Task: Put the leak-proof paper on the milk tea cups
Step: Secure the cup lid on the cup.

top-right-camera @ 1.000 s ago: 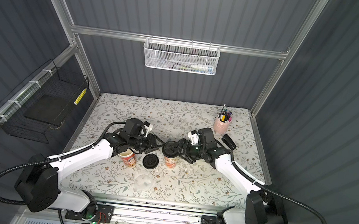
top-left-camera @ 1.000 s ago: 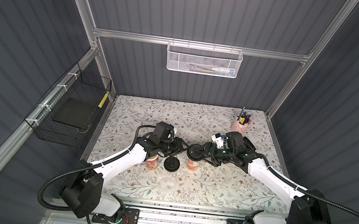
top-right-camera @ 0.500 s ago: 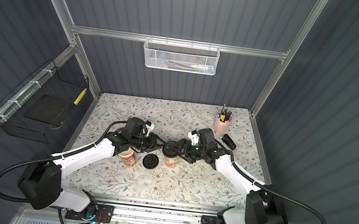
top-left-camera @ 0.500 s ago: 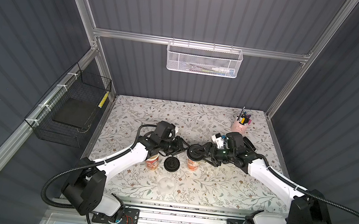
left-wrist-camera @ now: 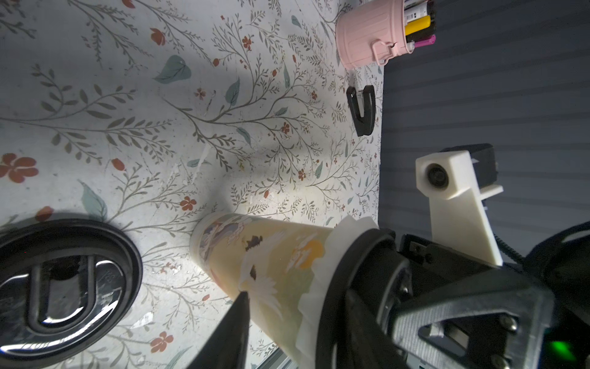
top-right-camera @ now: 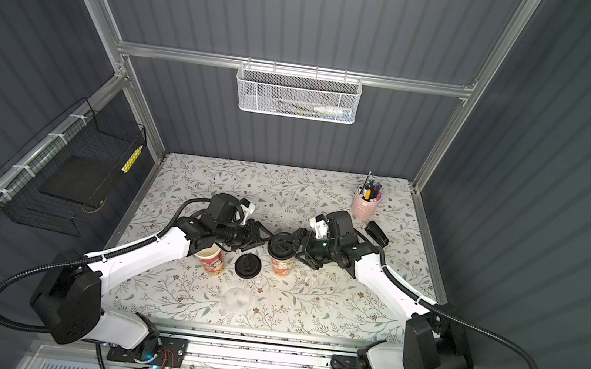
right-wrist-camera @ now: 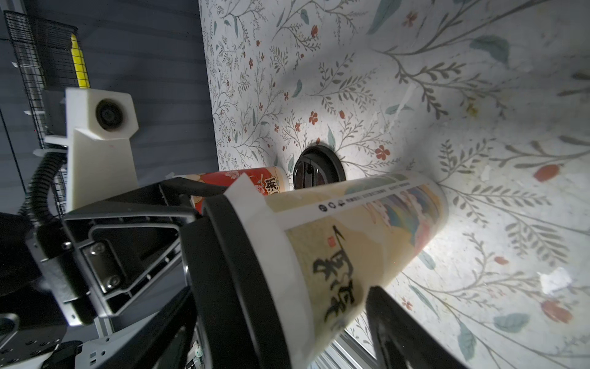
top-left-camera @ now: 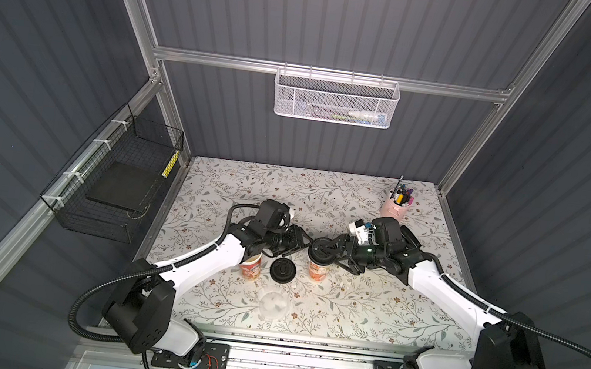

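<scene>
Two milk tea cups stand mid-table. The right cup [top-left-camera: 318, 270] has leak-proof paper [left-wrist-camera: 319, 287] frilling out under a black lid [top-left-camera: 322, 251] that sits on its mouth. My right gripper [top-left-camera: 335, 256] is open, its jaws straddling this cup's top, one finger [right-wrist-camera: 399, 329] beside the cup wall. My left gripper [top-left-camera: 305, 242] is open at the lid's other side, with a fingertip [left-wrist-camera: 241, 300] against the cup wall just below the paper. The left cup [top-left-camera: 251, 267] stands uncovered under my left forearm. A second round translucent sheet of leak-proof paper [top-left-camera: 272, 304] lies flat near the front edge.
Between the cups a loose black lid [top-left-camera: 283, 270] lies on the table. A pink pot of pens [top-left-camera: 396, 206] and a black stapler [top-right-camera: 376, 234] are at the back right. A wire basket [top-left-camera: 114, 181] hangs on the left wall, and a white mesh basket [top-left-camera: 336, 99] on the back wall.
Both grippers stay at the lidded cup. The left arm has shifted only slightly; cups, loose lid and sheet have not moved.
</scene>
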